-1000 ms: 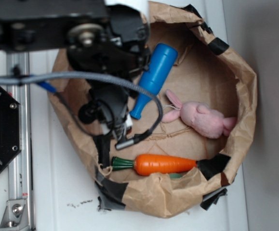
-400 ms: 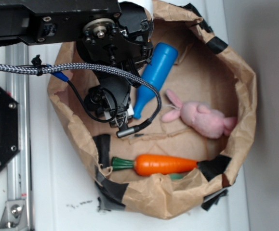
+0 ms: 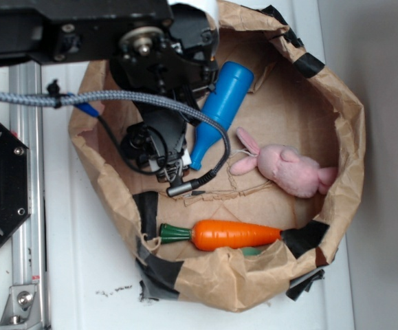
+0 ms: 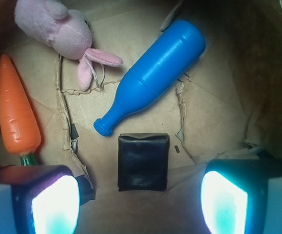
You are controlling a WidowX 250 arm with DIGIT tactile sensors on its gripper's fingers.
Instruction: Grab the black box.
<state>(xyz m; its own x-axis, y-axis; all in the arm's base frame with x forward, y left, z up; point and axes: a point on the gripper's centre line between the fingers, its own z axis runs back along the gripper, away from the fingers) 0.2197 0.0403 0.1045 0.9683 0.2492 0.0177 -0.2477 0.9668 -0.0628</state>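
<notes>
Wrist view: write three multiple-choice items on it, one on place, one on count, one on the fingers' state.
1. The black box lies
A. between the two fingers
B. on the carrot
C. under the rabbit

2. How many blue bottles lie in the bag?
A. three
B. one
C. none

3. The fingers are
A. shut on the box
B. shut on the bottle
C. open, apart from the box

A: the box sits midway between the fingers.
B: only one blue bottle shows.
C: bare paper shows on both sides of the box.
</notes>
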